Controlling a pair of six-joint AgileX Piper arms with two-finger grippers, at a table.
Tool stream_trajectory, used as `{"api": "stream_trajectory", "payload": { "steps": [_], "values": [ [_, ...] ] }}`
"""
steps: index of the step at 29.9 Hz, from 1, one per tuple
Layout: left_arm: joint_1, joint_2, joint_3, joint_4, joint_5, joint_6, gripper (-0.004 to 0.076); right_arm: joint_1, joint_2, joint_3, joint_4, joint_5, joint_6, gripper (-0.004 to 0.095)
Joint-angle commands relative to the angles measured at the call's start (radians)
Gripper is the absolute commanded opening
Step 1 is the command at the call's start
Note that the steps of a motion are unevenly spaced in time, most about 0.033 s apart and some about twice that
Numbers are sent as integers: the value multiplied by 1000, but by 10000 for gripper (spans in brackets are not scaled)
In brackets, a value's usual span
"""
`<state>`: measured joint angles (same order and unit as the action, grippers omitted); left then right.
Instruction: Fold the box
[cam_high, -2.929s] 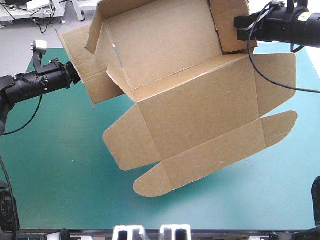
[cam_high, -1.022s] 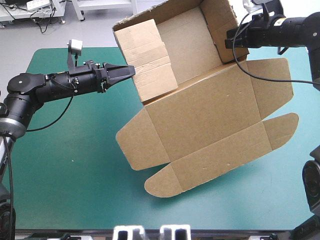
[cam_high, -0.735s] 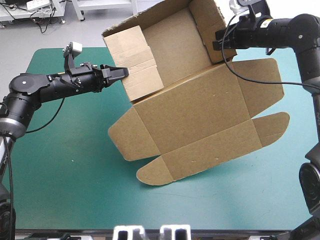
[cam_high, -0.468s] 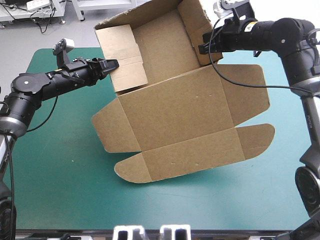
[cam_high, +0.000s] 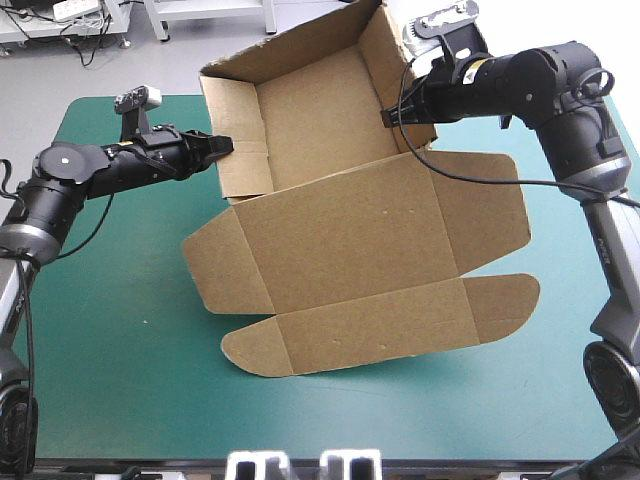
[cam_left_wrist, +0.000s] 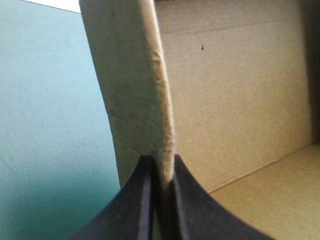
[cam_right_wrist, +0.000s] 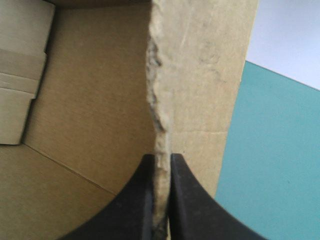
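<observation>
Brown box (cam_high: 350, 235) over the middle of the teal-green table (cam_high: 100, 350), tray walls raised toward the far edge, lid flat toward the near edge; left gripper (cam_high: 224, 146) clamped on its left wall; right gripper (cam_high: 388, 117) clamped on its right wall

The two grippers hold the brown box above the teal-green table (cam_high: 110, 330), lid spread.
</observation>
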<state>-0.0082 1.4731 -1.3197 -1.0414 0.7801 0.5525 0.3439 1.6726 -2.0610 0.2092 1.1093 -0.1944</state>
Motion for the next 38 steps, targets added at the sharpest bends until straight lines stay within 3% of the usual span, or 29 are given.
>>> {"api": "stream_trajectory", "payload": {
  "steps": [1,7,15,23,32,38],
  "values": [
    [-13,-73,-144,33,69,-115,-10,22,-45,-22,-4,115,41,-15],
    [-13,-54,-300,381,241,-366,-10,20,-31,4,-57,147,102,-15],
    [-59,39,-313,618,465,-507,-10,20,39,122,-44,147,168,-19],
    [-275,173,-313,960,491,-674,-10,20,108,250,-44,145,172,-19],
    [-310,326,-315,1004,479,-683,-10,20,207,250,-78,93,131,-19],
    [-310,376,-321,1015,516,-683,-9,20,258,250,-127,128,81,-16]
  ]
}}
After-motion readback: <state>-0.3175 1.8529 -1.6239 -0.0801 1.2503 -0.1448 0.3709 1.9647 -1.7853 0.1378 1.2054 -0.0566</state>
